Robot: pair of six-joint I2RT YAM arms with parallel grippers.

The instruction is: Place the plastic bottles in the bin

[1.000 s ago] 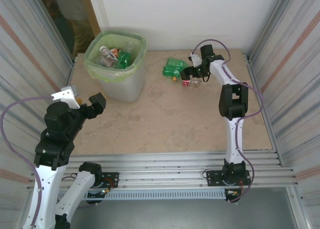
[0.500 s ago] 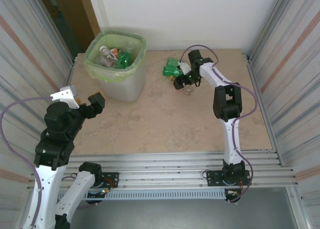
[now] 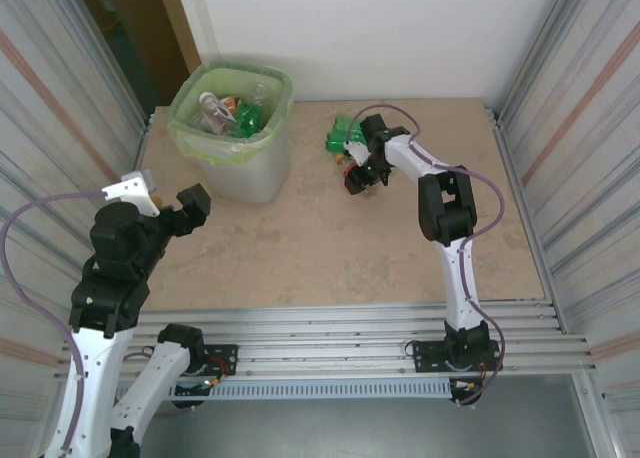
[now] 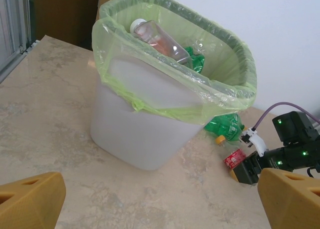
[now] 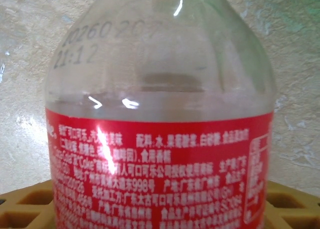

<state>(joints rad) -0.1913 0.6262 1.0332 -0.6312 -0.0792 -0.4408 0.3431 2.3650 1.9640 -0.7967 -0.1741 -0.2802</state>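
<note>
My right gripper (image 3: 356, 175) had swung left onto the red-labelled bottle (image 5: 160, 154) on the table (image 3: 300, 248) beside the green bottles (image 3: 343, 134), right of the bin (image 3: 262, 170), its fingers (image 5: 22, 211) narrowing round it, clamped or not I couldn't tell, while my left gripper (image 3: 165, 200) gaped wide.

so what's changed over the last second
The right gripper swung left along the far side of the table, toward the green bottle, and its jaws narrowed around the red-label bottle; a firm grip can't be confirmed yet. The left gripper stayed open and still, and the bin and green bottle kept their places.
</note>
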